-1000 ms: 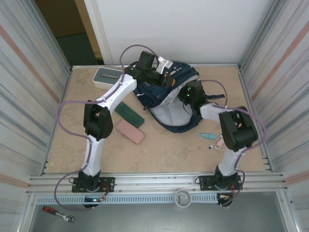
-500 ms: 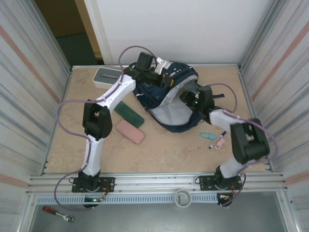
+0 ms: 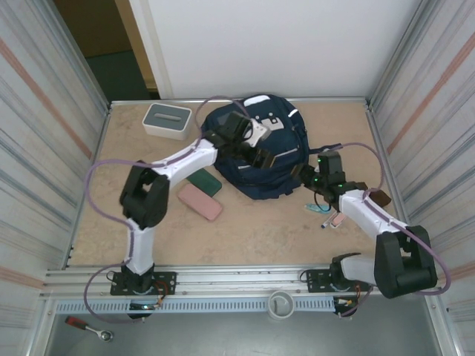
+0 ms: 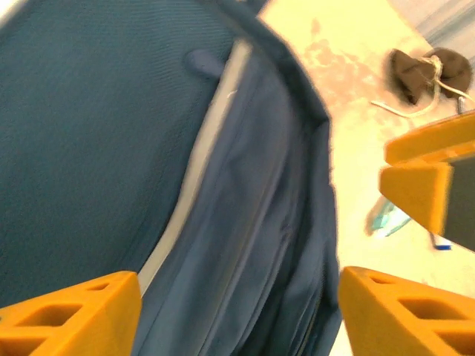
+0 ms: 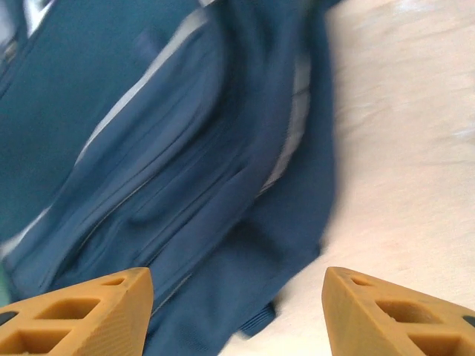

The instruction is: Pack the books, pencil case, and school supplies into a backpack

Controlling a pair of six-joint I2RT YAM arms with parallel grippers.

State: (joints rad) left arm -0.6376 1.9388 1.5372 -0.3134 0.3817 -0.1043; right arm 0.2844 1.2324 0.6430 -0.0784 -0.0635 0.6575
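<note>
Nearest you, on the right of the beige table [image 3: 252, 237], the small teal tube-shaped marker [image 3: 315, 207] and the slim blue-and-white pen-like stick [image 3: 336, 219] lie loose just beside each other, so the school supplies are not packed yet. Over on the left, a pink rounded oblong case [image 3: 199, 202] lies flat, with a dark green oblong case [image 3: 200, 176] just beyond it. Both are outside the bag and waiting for you. Your right gripper [image 3: 306, 176] hangs at the near right edge of the large navy-blue fabric backpack [image 3: 278, 126], fingers spread and holding nothing. The backpack lies in the middle of the table toward the far side, its flap down. Your left gripper [image 3: 266, 157] sits over the bag's front, also spread wide and empty. You cannot tell from here whether the books are inside. At the far left stands a white rectangular box with a grey top [image 3: 168, 121]. Judging by this, most of the packing is still ahead of you.
</note>
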